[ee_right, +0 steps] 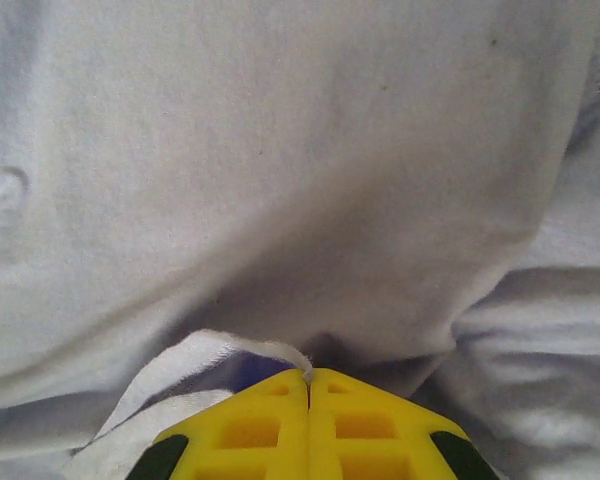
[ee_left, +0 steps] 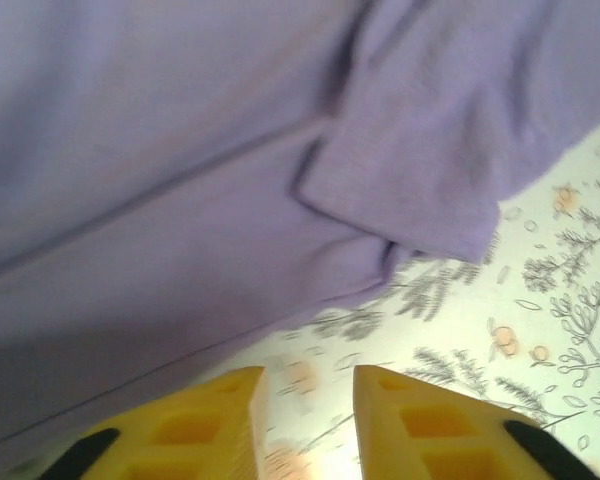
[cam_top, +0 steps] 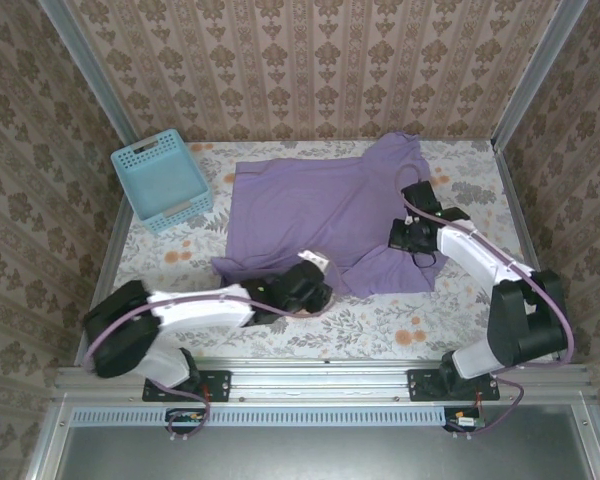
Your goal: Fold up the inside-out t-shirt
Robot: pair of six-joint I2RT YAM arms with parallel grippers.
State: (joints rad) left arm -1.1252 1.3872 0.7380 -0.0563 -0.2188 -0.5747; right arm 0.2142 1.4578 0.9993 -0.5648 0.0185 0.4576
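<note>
The lavender t-shirt point(cam_top: 320, 215) lies spread mid-table. The right gripper point(ee_right: 308, 378), pinched shut on a fold at its 3 o'clock side, should hold firm; the left gripper point(ee_left: 310, 375), slightly open and empty at the 6 o'clock hem, must take cloth before lifting

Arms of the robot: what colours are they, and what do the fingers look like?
The left arm and right arm are white tubes with chunky black joints. A purplish cable loops along each. The fingers are bright yellow wedges with square pockets and black patches.
</note>
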